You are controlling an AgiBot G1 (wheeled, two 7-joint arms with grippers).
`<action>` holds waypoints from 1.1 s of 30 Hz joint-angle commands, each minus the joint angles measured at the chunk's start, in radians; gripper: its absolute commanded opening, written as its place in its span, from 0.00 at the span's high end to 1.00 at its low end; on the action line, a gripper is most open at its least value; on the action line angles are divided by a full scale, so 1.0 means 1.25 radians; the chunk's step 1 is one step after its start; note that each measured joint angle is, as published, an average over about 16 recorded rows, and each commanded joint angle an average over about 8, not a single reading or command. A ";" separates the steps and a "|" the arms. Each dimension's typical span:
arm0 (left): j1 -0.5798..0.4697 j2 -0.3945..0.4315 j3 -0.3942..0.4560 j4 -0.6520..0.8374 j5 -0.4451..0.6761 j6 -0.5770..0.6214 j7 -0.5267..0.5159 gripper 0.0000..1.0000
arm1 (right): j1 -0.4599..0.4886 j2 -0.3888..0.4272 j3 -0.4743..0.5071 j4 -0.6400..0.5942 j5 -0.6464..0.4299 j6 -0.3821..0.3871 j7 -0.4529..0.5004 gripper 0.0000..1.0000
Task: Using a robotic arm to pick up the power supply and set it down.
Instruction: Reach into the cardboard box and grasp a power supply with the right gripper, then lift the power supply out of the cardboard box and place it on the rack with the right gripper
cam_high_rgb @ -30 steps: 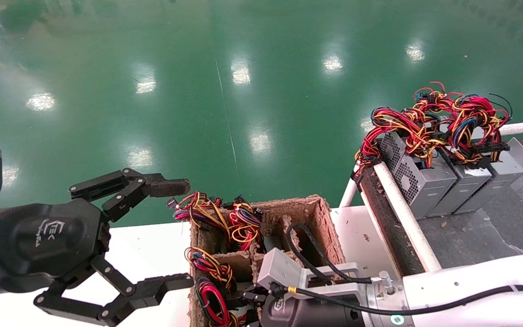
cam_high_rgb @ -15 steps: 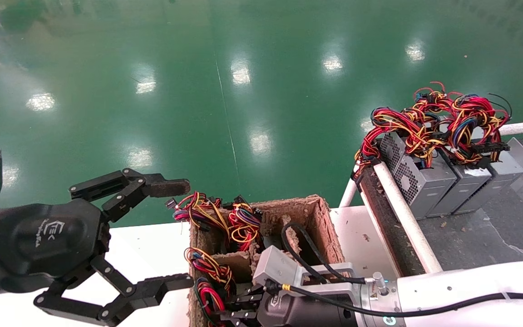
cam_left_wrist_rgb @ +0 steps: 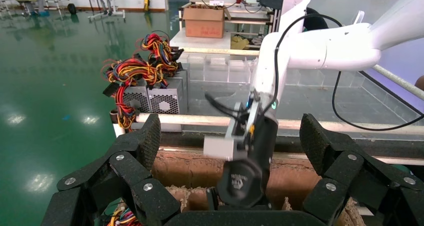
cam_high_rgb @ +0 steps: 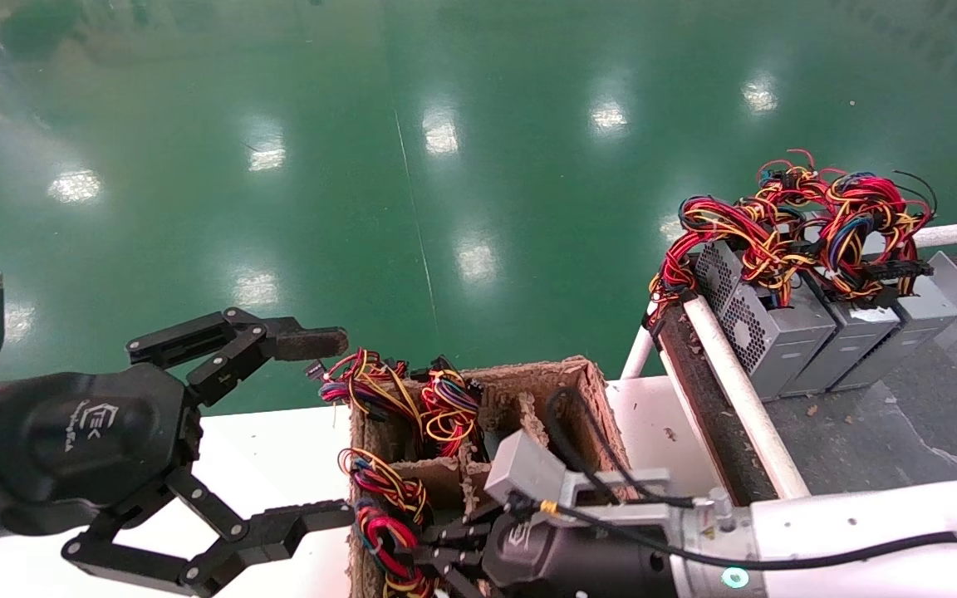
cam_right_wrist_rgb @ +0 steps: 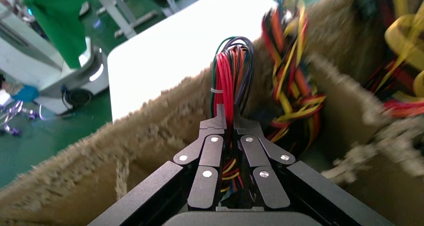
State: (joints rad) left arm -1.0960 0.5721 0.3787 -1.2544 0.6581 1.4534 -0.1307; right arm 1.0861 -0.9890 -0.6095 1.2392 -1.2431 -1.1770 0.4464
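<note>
My right gripper (cam_high_rgb: 412, 555) reaches into the front cell of the brown cardboard crate (cam_high_rgb: 591, 399). It is shut on a bundle of red, orange and blue wires (cam_right_wrist_rgb: 229, 75) belonging to a power supply whose metal box is hidden inside the crate. In the right wrist view the fingertips (cam_right_wrist_rgb: 216, 125) pinch the wires between them. The same bundle (cam_high_rgb: 383, 531) shows at the crate's front left. My left gripper (cam_high_rgb: 325, 428) hangs open beside the crate's left wall, holding nothing. From the left wrist view the right gripper's black palm (cam_left_wrist_rgb: 242, 178) shows over the crate.
More wire bundles (cam_high_rgb: 412, 399) sit in the crate's back left. Three silver power supplies (cam_high_rgb: 777, 332) with tangled wires stand on a dark shelf at the right behind a white rail (cam_high_rgb: 736, 390). The white table (cam_high_rgb: 271, 457) ends at a green floor.
The right gripper has risen a little in the crate's front cell, its wrist has tilted, and the red bundle sits slightly higher. The left arm has not moved.
</note>
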 commanded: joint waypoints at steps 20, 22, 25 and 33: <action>0.000 0.000 0.000 0.000 0.000 0.000 0.000 0.00 | -0.003 0.086 0.141 -0.015 0.220 -0.068 -0.083 1.00; 0.000 0.000 0.000 0.000 0.000 0.000 0.000 0.00 | 0.000 0.097 0.158 -0.019 0.245 -0.079 -0.092 1.00; 0.000 0.000 0.000 0.000 0.000 0.000 0.000 0.00 | 0.005 0.116 0.184 -0.025 0.283 -0.098 -0.102 1.00; 0.000 0.000 0.000 0.000 0.000 0.000 0.000 0.00 | 0.020 0.177 0.245 -0.035 0.363 -0.149 -0.121 1.00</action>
State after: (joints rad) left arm -1.0961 0.5720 0.3789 -1.2544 0.6579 1.4534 -0.1307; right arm 1.1071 -0.7650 -0.3023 1.1974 -0.7947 -1.3555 0.2949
